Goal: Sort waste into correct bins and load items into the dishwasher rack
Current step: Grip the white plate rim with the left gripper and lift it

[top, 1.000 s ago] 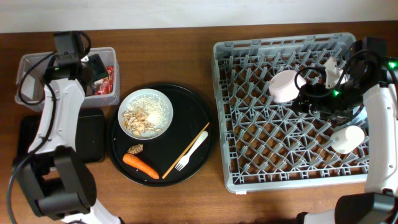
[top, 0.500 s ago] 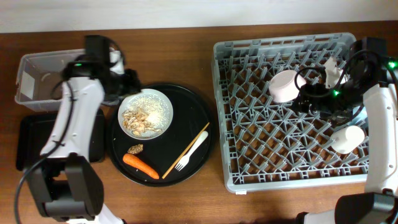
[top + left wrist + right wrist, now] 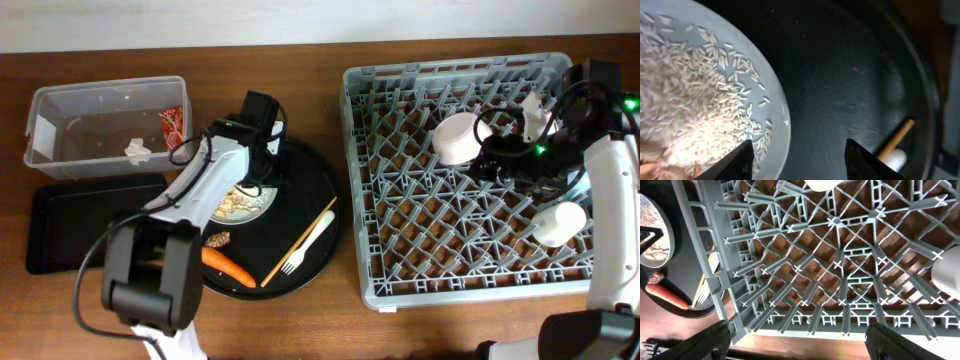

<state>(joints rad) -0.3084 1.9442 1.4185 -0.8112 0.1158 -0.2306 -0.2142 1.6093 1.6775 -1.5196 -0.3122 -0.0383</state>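
My left gripper (image 3: pixel 252 183) is open and empty just above the right rim of the white plate (image 3: pixel 240 205) of rice and scraps. In the left wrist view the gripper (image 3: pixel 800 160) has one finger over the plate (image 3: pixel 782 120) and the other over the round tray. The carrot (image 3: pixel 228 267), brown lump (image 3: pixel 217 239), chopstick (image 3: pixel 300 240) and fork (image 3: pixel 308 243) lie on that tray. The clear tub (image 3: pixel 60 110) holds the red wrapper (image 3: pixel 172 125) and tissue (image 3: pixel 137 150). My right gripper (image 3: pixel 505 165) is open and empty over the grey rack (image 3: pixel 400 270); it also shows in the right wrist view (image 3: pixel 800 345).
The shallow black tray (image 3: pixel 85 220) lies in front of the tub. The round black tray (image 3: pixel 325 185) sits between the bins and the rack. In the rack are a white bowl (image 3: pixel 457 137) and a small white cup (image 3: pixel 558 222).
My left arm has swung right from the clear tub to above the plate on the round tray. The right arm has not moved.
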